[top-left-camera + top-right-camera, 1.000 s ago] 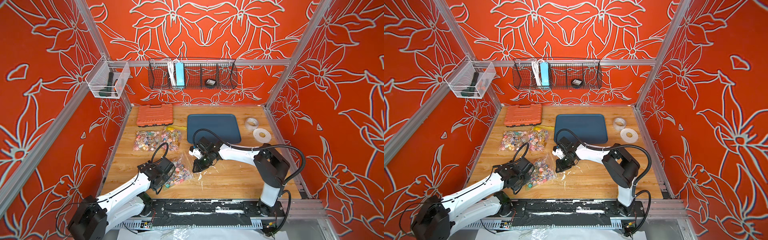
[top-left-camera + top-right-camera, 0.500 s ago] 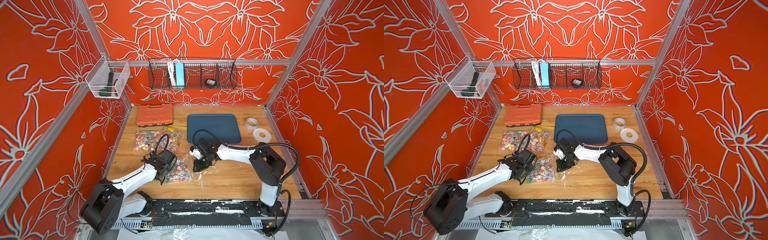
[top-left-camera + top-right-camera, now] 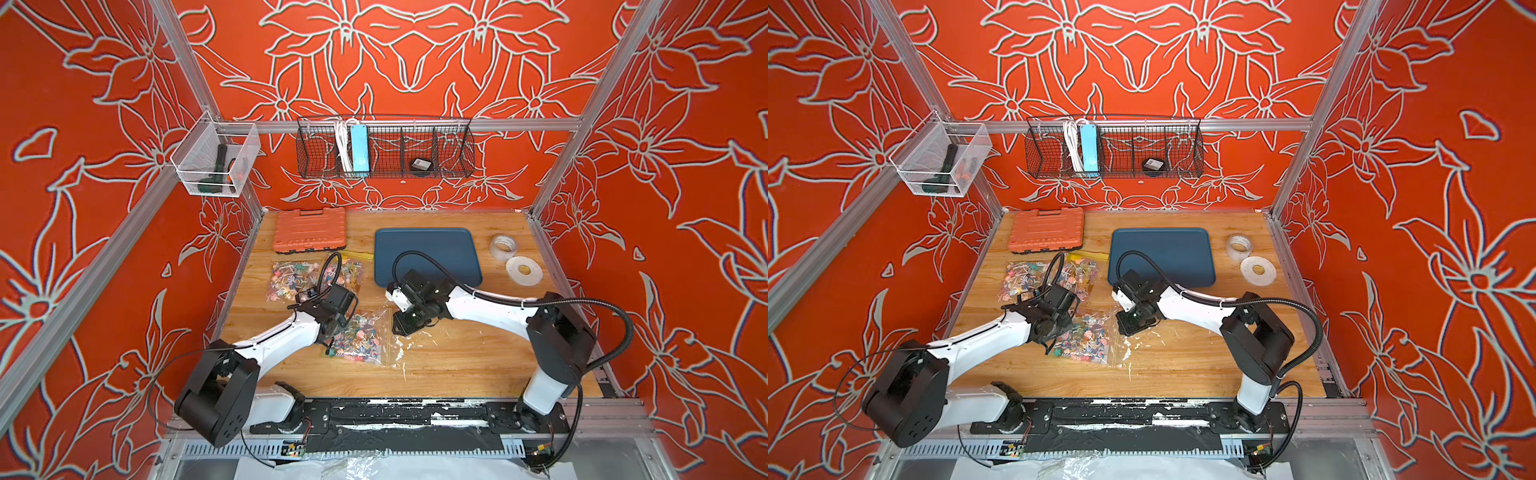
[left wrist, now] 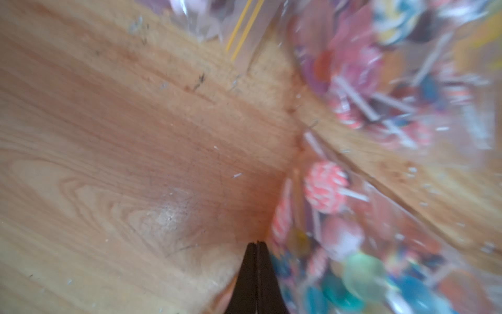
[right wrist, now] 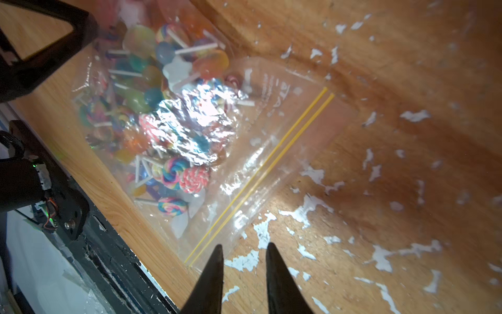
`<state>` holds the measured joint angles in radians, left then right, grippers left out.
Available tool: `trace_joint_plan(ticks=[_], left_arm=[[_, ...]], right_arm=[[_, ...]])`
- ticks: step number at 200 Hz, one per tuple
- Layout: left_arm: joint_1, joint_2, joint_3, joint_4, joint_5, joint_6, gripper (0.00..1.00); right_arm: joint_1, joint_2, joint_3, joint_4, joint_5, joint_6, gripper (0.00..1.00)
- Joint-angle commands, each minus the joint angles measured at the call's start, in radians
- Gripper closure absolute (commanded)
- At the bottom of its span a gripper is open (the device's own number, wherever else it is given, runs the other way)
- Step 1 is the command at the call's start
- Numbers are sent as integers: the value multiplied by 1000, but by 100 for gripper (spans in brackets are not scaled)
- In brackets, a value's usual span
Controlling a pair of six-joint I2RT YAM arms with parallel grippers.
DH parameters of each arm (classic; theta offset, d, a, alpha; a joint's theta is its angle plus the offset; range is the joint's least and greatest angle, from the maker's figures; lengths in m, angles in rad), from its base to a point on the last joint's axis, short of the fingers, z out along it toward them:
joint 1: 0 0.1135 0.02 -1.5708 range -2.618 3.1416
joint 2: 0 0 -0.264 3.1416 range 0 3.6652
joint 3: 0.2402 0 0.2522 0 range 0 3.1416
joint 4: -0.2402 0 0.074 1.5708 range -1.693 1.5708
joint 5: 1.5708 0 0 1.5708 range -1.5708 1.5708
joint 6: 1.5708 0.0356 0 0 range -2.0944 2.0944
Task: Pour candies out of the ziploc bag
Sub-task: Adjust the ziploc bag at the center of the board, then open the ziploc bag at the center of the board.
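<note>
Ziploc bag (image 3: pixel 361 345) of candies (image 5: pixel 176 174), flat on the table (image 3: pixel 457 365). My left gripper (image 4: pixel 256 242), jaws shut, meets its corner opposite the zip (image 5: pixel 271 163), hold unclear; my right gripper (image 5: pixel 244 247), narrowly open and empty, should pinch one lip only

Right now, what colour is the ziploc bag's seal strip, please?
The seal strip is yellow, clearest in the right wrist view.

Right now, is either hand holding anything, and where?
Right hand open, empty, by the bag's zip corner. Left hand shut at the bag's edge; whether it pinches film is unclear.
</note>
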<state>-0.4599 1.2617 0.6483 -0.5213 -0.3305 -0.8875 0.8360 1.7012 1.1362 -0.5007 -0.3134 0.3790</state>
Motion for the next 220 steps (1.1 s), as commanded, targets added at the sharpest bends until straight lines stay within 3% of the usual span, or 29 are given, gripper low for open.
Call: trace_joint_plan(ticks=[1,25,46,76,102,129,178,220], left_arm=[[-68,-68,87,-162,-47,11,84],[-202,-20,206,-299,-64,-31,69],[-344,88,307,-351,-85,-91,69],[-483,225,372,-295,-50,-143,68],[-560,296,373,-183,-9,-164,51],[-598,376,391,-119,4,-171,49],[-603,493,450,-160,-63,-184,60],[-602,528,468,-208,-107,-203,62]], right_arm=[[-60,-94,-47,-59,100,-4,71],[-169,-182,-120,-60,121,8,71],[-246,-258,-185,-45,145,31,70],[-294,-324,-252,-34,158,60,68],[-305,-334,-280,-25,154,67,66],[-314,-327,-285,-17,149,66,66],[-322,-309,-291,-8,134,58,66],[-328,-304,-292,-3,123,54,67]])
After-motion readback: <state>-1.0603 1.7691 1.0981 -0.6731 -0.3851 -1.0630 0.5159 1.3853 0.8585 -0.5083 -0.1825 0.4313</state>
